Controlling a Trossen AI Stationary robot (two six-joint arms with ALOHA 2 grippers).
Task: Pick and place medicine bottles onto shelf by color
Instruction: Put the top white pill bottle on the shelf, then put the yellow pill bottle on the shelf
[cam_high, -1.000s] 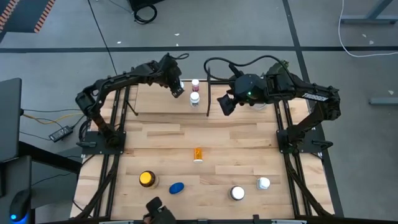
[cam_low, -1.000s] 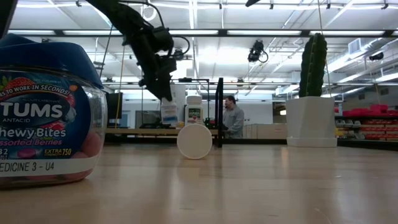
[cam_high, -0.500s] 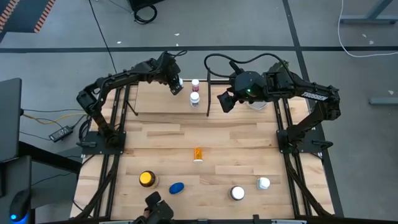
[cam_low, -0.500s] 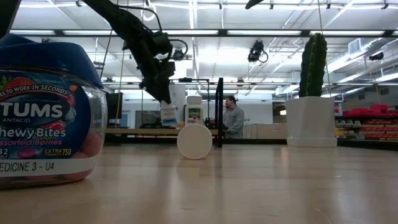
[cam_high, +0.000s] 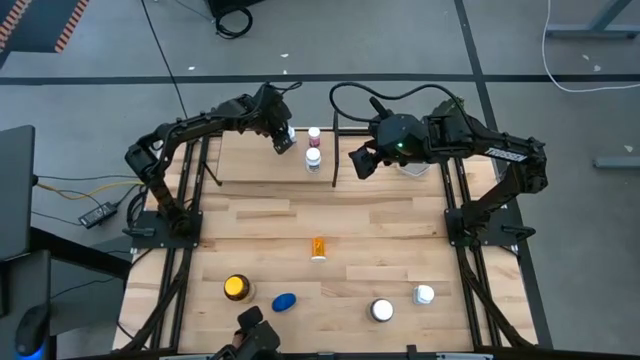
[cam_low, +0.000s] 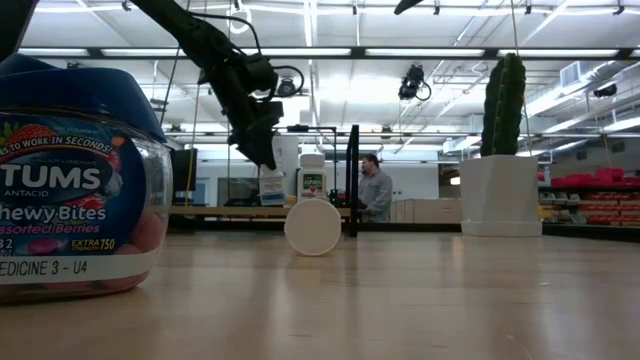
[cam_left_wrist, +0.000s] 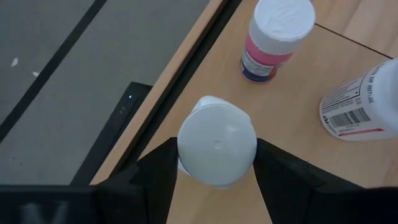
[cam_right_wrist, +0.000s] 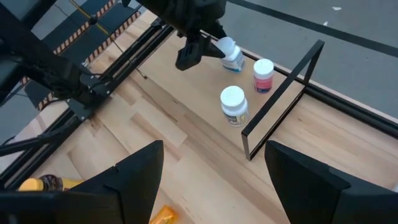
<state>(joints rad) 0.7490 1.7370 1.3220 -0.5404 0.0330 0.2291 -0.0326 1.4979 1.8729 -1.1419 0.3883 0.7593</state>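
Your left gripper (cam_left_wrist: 216, 163) clamps a white-capped bottle (cam_left_wrist: 216, 150) over the shelf (cam_high: 250, 160), near its far edge. Lower it straight and set it down flat beside the pink bottle (cam_left_wrist: 273, 37) and the barcode bottle (cam_left_wrist: 360, 102), well clear of the edge. The cap is smooth, round plastic; the shelf is pale wood. Your right gripper (cam_right_wrist: 214, 180) hangs with jaws spread and empty.

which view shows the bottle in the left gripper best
The left wrist view: the white-capped bottle fills the gap between the left gripper's fingers. The right wrist view shows it small; the high view barely.
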